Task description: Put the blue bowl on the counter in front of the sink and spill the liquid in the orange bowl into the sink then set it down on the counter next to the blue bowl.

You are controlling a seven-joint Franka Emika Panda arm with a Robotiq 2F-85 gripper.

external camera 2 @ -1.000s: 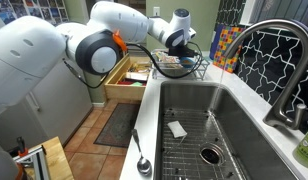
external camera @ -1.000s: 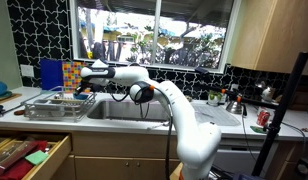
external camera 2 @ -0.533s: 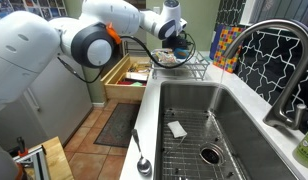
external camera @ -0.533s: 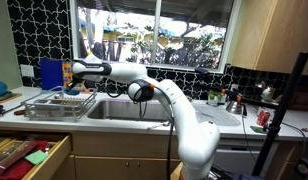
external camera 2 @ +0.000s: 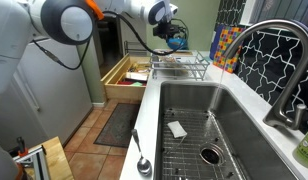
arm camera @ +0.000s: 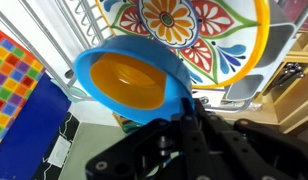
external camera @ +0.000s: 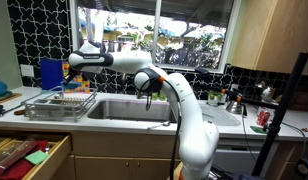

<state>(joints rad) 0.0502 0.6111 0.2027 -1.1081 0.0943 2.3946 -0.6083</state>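
Two bowls aloft over the dish rack (external camera: 59,103) — my pincer (arm camera: 184,100) clenched on the blue bowl (arm camera: 176,78), orange bowl (arm camera: 129,82) nested inside — no placing, no pouring into the sink (external camera 2: 169,105) yet.

Light counter (external camera 2: 151,110) with wire dish rack (external camera 2: 180,66) beside sink (external camera 2: 184,100)

Your arm (external camera: 180,100) arches up from its base at the desk (external camera: 234,122) and stretches right across the sink (external camera: 124,108). The tool (external camera: 73,63) hangs high above the wire dish rack (external camera: 59,104), clear of it, jaws drawn tight together. Just behind it, a colourful panel (external camera: 51,73) stands against the dark tiled wall. Down low, a wooden drawer (external camera: 29,155) is pulled open. Far along the desk, a red can (external camera: 262,118) sits near the front edge.
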